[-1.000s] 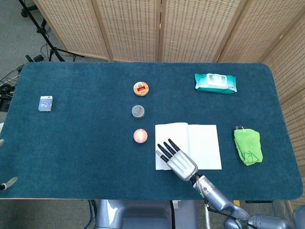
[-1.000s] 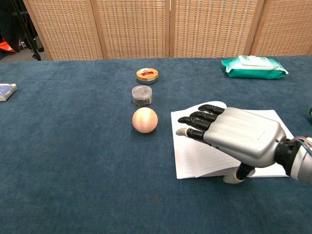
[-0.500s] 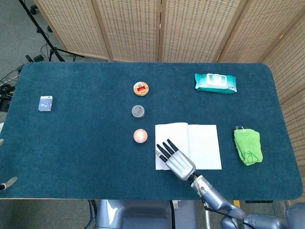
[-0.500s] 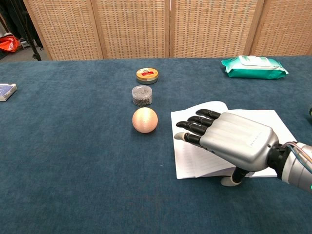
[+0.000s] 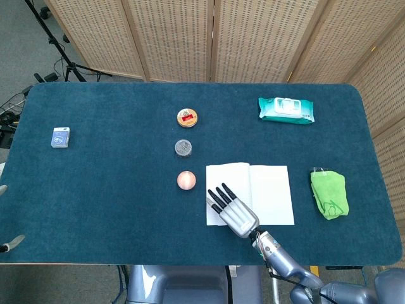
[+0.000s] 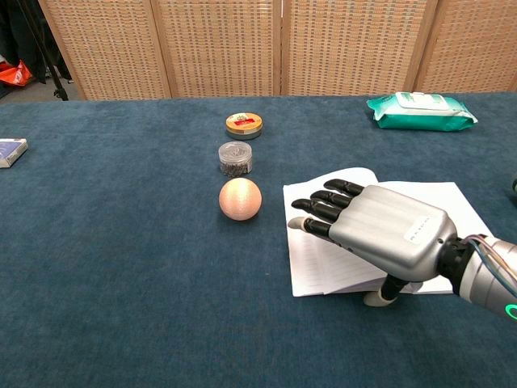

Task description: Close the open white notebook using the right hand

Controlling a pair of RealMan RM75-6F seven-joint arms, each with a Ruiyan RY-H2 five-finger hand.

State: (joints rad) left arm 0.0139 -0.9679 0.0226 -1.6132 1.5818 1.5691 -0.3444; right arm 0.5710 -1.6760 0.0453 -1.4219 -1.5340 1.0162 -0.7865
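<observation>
The white notebook (image 5: 266,190) (image 6: 323,259) lies open and flat on the blue table, right of centre near the front edge. My right hand (image 5: 231,209) (image 6: 373,234) hovers palm down over its left page, fingers stretched out and slightly spread, holding nothing; the thumb tip (image 6: 378,298) sits at the notebook's front edge. The fingertips point toward the page's left edge. My left hand shows only as two fingertips (image 5: 11,243) at the table's front left, too little to judge.
A peach ball (image 5: 186,180) (image 6: 241,199) lies just left of the notebook, with a small grey jar (image 5: 183,147) and a round tin (image 5: 187,118) behind it. A wipes pack (image 5: 285,109) sits far right, a green cloth (image 5: 329,194) right of the notebook, a blue box (image 5: 61,137) far left.
My right hand has moved a little to the left and sunk lower over the left page. The notebook has not moved.
</observation>
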